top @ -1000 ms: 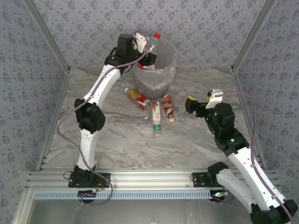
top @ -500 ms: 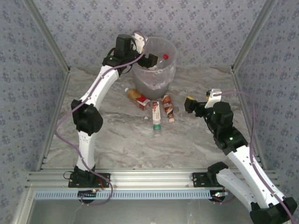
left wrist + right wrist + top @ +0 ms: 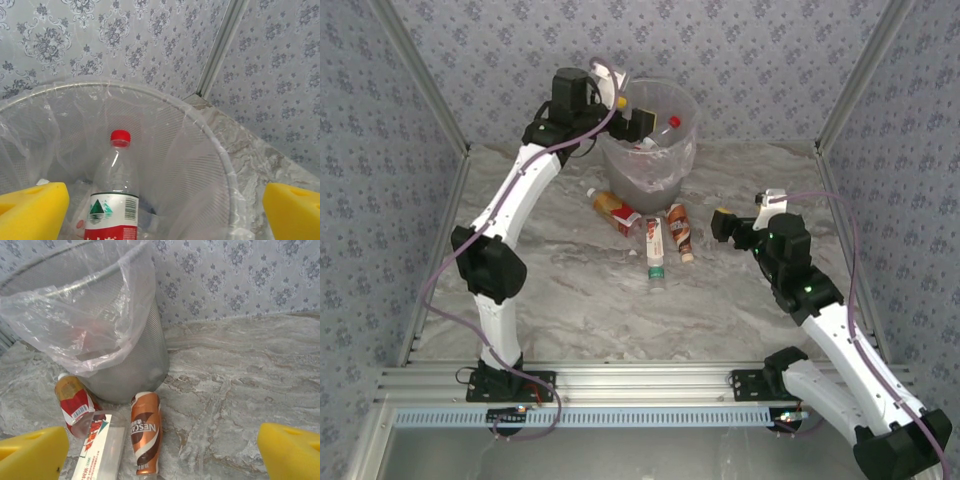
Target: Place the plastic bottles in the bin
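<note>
Probably upright, bottle [image 3: 114, 175] inside bin [image 3: 201, 121].

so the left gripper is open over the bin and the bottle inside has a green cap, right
No, the cap is red, not green; the left wrist view shows it on the bottle in the bin. The rest holds: the left gripper is open over the bin.

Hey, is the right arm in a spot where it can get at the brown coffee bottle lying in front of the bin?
Probably yes. The right gripper hangs just right of the brown bottle, jaws open, with bare table between them. The white-labelled bottle lies on its other side.
</note>
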